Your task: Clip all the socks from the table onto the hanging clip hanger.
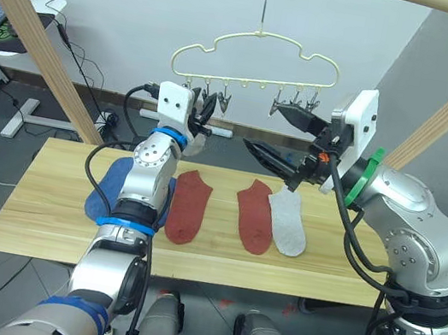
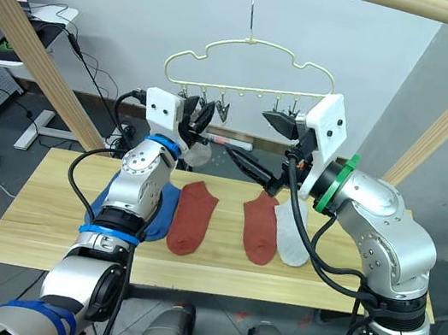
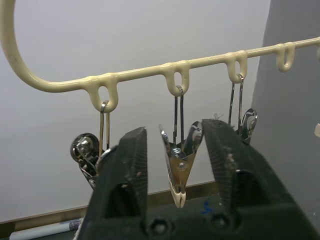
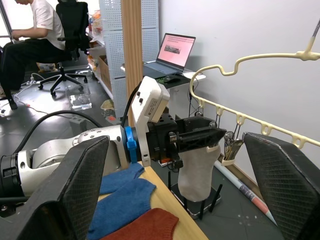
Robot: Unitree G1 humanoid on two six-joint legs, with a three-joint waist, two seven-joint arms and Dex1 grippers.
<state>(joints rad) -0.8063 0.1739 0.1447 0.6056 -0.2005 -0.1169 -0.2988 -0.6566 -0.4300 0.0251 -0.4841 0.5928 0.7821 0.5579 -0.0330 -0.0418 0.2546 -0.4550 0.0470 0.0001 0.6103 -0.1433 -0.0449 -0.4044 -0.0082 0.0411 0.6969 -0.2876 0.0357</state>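
Observation:
The pale-yellow clip hanger point(image 1: 259, 43) hangs from the top pole, with a row of metal clips point(image 3: 179, 165) under its bar. My left gripper point(image 1: 204, 108) is raised to the bar's left end. It is open, with one finger on each side of a closed clip. A light grey sock point(image 4: 197, 175) dangles just below those fingers; I cannot tell what holds it. My right gripper point(image 1: 259, 128) is wide open and empty, beside the right-hand clips. On the table point(image 1: 51, 215) lie blue socks point(image 1: 112, 187), two rust-red socks point(image 1: 189, 205) point(image 1: 254, 216) and a grey sock point(image 1: 288, 222).
Slanted wooden poles point(image 1: 38, 39) frame the table on both sides, and a horizontal pole carries the hanger hook. Behind, a side desk holds a laptop point(image 4: 175, 47), cables trail on the floor, and a person point(image 4: 35, 30) sits at a chair.

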